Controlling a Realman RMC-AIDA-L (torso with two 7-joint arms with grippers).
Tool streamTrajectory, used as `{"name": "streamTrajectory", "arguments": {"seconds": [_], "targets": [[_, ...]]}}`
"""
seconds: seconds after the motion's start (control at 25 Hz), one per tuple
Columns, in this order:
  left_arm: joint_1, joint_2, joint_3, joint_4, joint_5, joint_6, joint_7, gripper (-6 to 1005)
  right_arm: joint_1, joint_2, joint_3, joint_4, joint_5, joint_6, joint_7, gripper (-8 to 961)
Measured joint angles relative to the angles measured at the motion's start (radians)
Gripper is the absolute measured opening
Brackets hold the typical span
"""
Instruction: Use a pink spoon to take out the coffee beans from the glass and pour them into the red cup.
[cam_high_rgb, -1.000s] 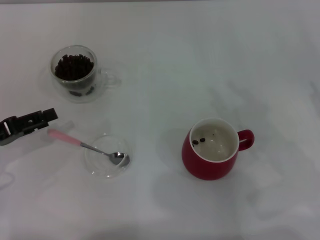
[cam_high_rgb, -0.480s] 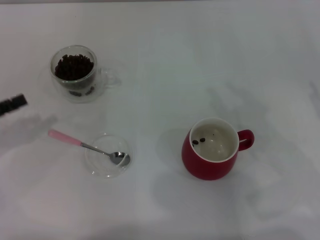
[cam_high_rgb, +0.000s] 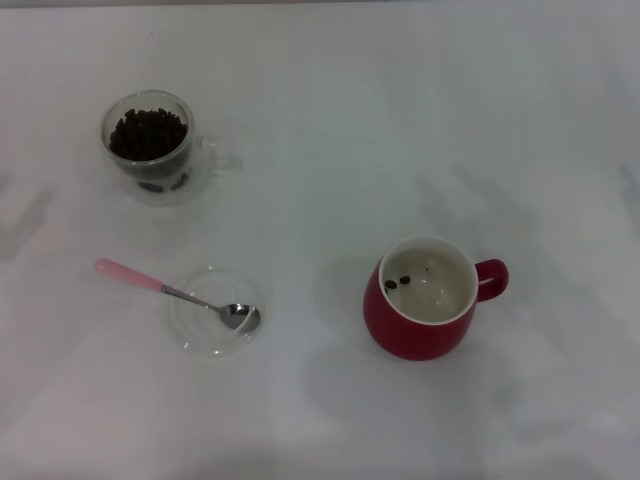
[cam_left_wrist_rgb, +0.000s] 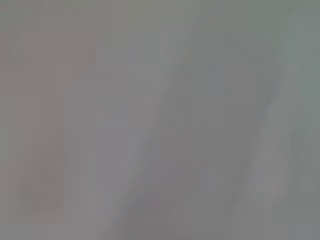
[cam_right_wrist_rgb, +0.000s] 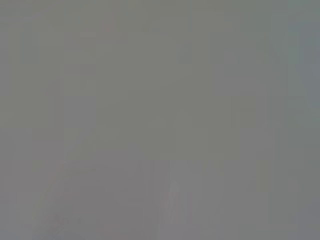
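On the white desk (cam_high_rgb: 330, 130) the glass (cam_high_rgb: 152, 147) stands at the far left, upright, its clear handle turned toward the right, with a heap of coffee beans (cam_high_rgb: 147, 133) inside. Nearer the robot lies a flat clear saucer (cam_high_rgb: 213, 310). The pink spoon (cam_high_rgb: 178, 295) rests across it: the metal bowl lies inside the saucer at its right side, and the pale pink handle sticks out past the rim to the left, onto the desk. The red cup (cam_high_rgb: 427, 297) stands upright, well apart to the right, with its loop handle on the right and a few loose beans on its white bottom. Nothing lies between the spoon, the glass and the cup. Neither gripper appears in the head view, and both wrist views show only a plain grey surface, so I cannot tell how either pair of jaws stands.
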Motion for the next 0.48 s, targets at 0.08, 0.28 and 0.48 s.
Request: {"name": "streamTrajectory", "arguments": {"seconds": [0.08, 0.28, 0.48], "targets": [[0.002, -0.023, -0.059, -0.009, 0.0, -0.013, 0.087, 611, 0.0, 0.0, 0.0, 0.0, 0.0, 0.0, 0.014, 538], [-0.003, -0.044, -0.192, -0.136, -0.023, -0.037, 0.314, 609, -0.001, 0.001, -0.003, 0.001, -0.001, 0.005, 0.029, 538], [-0.003, -0.047, -0.26, -0.275, -0.076, -0.066, 0.519, 609, -0.001, 0.001, -0.004, 0.009, -0.002, 0.013, 0.032, 538]]}}
